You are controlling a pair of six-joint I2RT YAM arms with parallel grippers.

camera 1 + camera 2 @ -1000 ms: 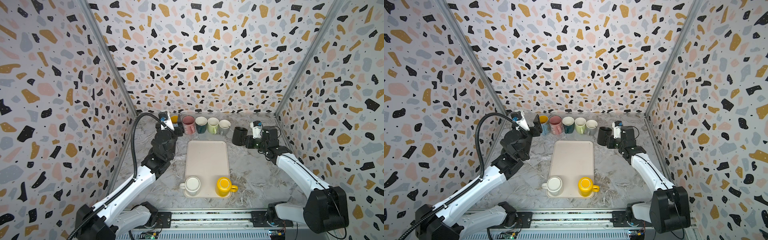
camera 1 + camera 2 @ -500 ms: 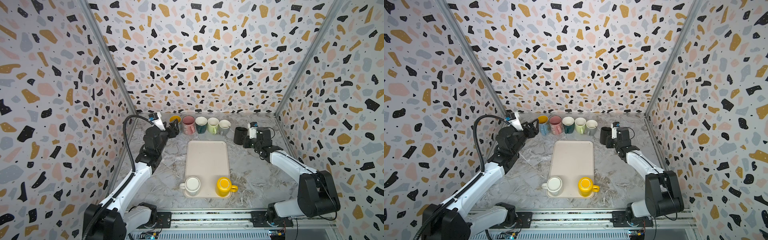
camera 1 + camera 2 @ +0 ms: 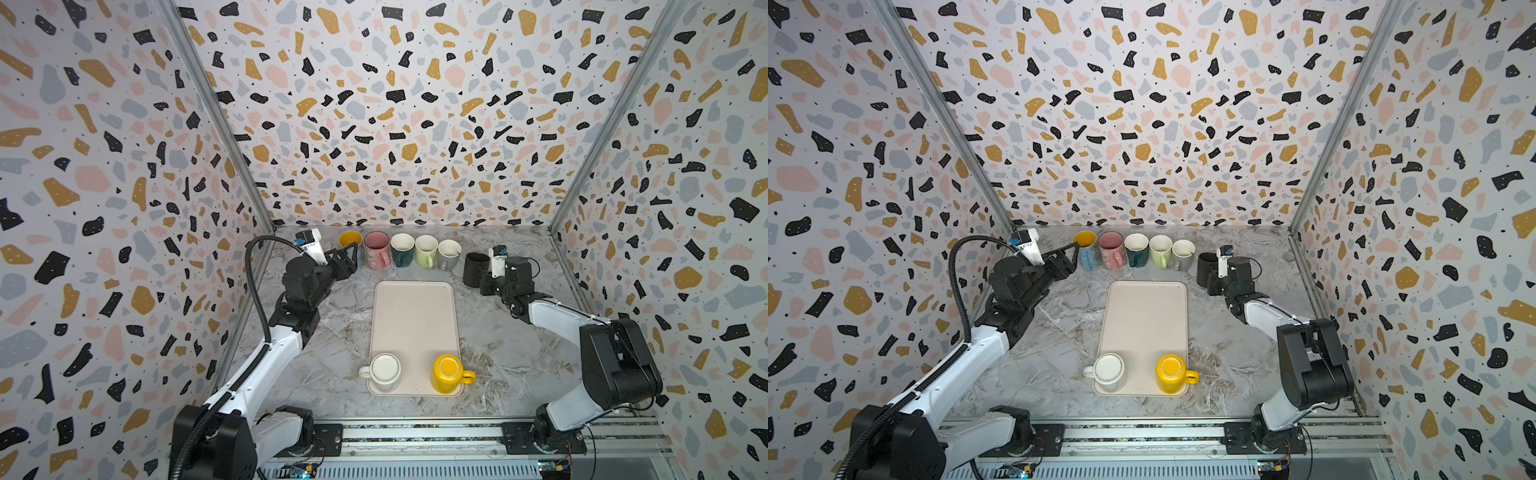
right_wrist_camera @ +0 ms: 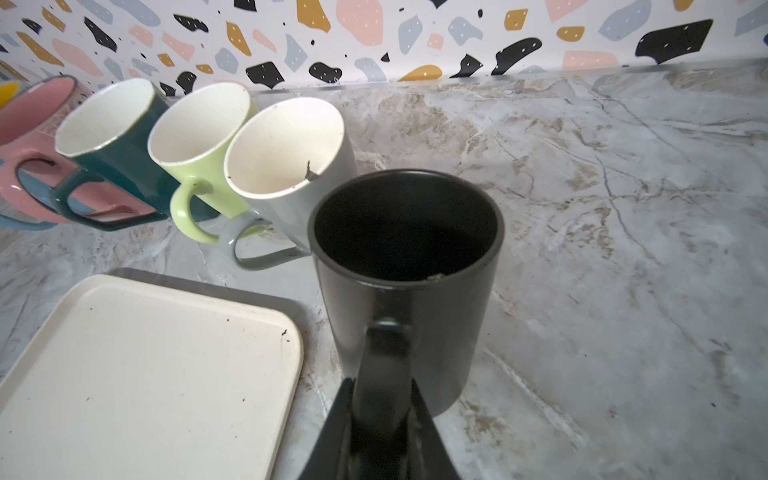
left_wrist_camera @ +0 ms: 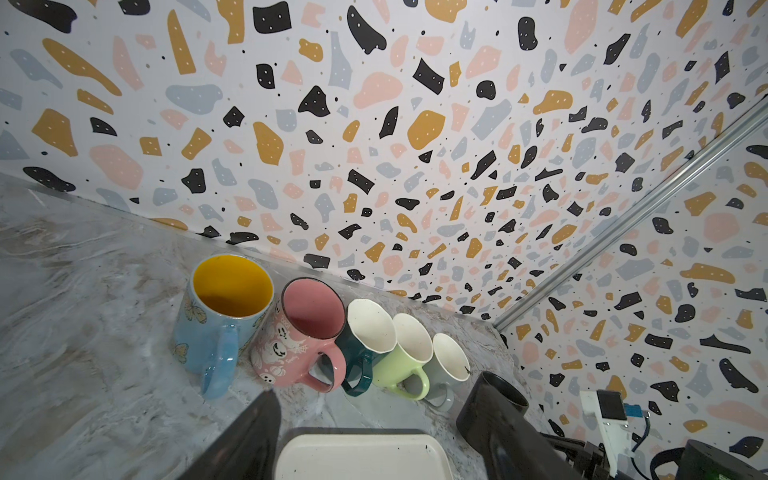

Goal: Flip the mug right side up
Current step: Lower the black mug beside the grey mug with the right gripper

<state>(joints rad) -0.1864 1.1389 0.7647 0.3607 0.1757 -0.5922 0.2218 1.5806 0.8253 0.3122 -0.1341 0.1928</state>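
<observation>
A black mug [image 3: 476, 266] [image 3: 1207, 266] [image 4: 405, 257] is held upright, mouth up, just above the marble table right of the mug row. My right gripper [image 3: 484, 279] [image 3: 1215, 283] [image 4: 381, 390] is shut on its handle. On the near end of the beige tray [image 3: 413, 316] [image 3: 1146, 316], a white mug [image 3: 384, 370] [image 3: 1108, 369] and a yellow mug [image 3: 446, 371] [image 3: 1170, 371] sit upside down. My left gripper [image 3: 348, 257] [image 3: 1070, 257] [image 5: 382, 415] is open and empty, just in front of the blue mug [image 3: 350, 240] [image 5: 220, 324].
A row of upright mugs lines the back wall: blue, pink [image 3: 376, 249], dark teal [image 3: 402, 249], light green [image 3: 426, 249] and grey [image 3: 449, 252]. Terrazzo walls close in the left, back and right sides. A rail [image 3: 415, 434] runs along the front edge.
Both arms have changed pose: the left arm swung lower and to the left, the right arm's elbow drew back. The two grippers and the black mug have moved lower.
</observation>
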